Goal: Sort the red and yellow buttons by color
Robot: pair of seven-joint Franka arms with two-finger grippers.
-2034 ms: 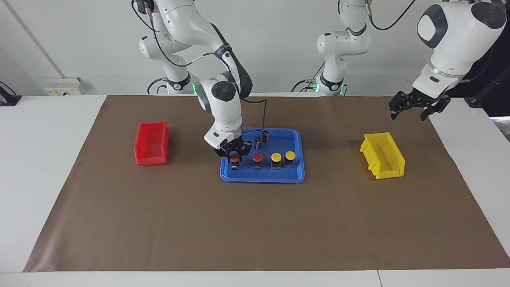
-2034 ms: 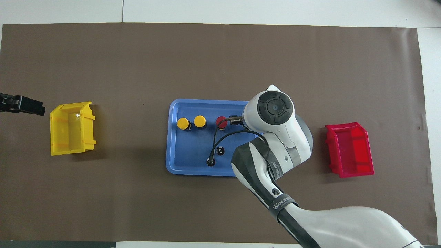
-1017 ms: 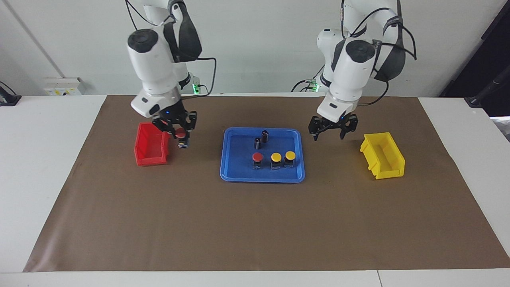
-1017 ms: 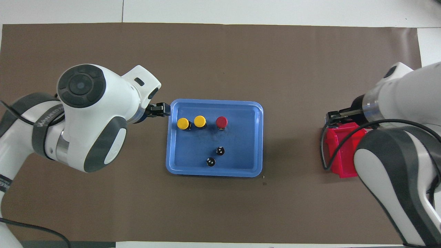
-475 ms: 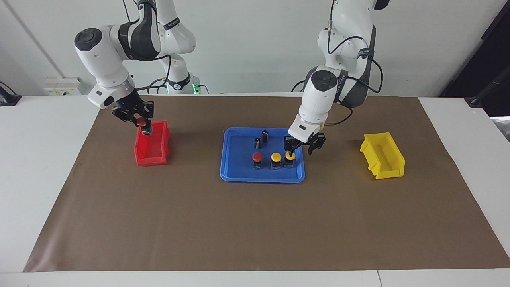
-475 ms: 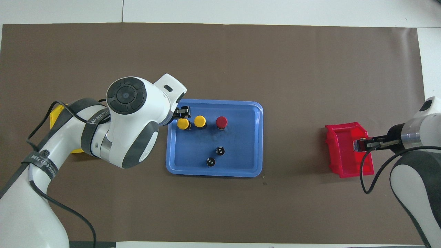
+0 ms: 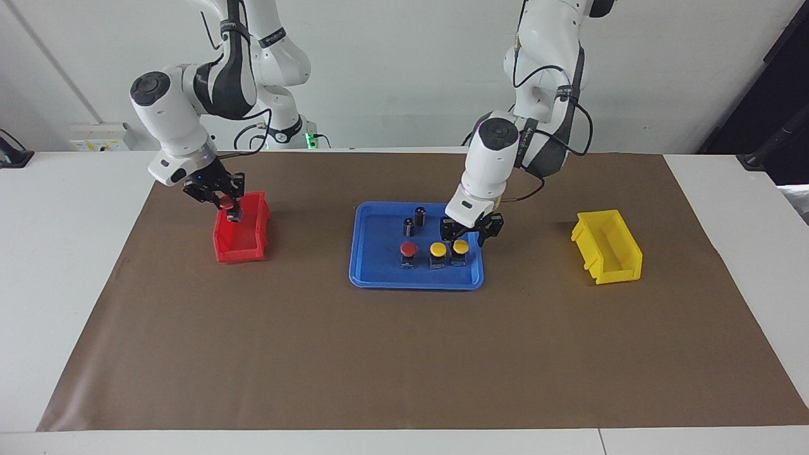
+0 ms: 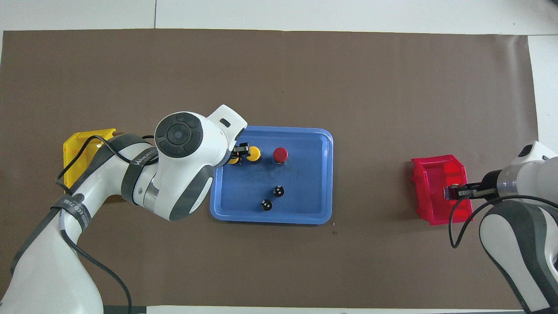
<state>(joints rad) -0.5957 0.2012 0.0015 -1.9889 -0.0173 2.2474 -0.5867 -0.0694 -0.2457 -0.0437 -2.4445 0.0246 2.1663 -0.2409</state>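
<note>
My right gripper point(image 7: 229, 208) hangs over the red bin point(image 7: 240, 251), shut on a red button point(image 7: 225, 202); in the overhead view its tip point(image 8: 449, 192) sits above the bin's inside point(image 8: 429, 192). On the blue tray point(image 7: 379, 276) stand another red button point(image 7: 408, 249) and two yellow buttons point(image 7: 437, 249) point(image 7: 461, 245) in a row. My left gripper point(image 7: 466, 236) is low over the yellow button at the end of the row, fingers open and standing either side of its cap. From overhead that gripper point(image 8: 239, 151) half hides that button point(image 8: 233, 161).
Two small dark cylinders point(image 7: 420, 215) point(image 7: 409, 226) stand in the tray, nearer the robots than the buttons. A yellow bin point(image 7: 607, 253) sits toward the left arm's end of the brown mat, partly covered by the left arm from overhead point(image 8: 78, 144).
The right gripper carried a red button from the tray to over the red bin. The left arm swung in from by the yellow bin, narrowed its jaws and came down over the end yellow button.
</note>
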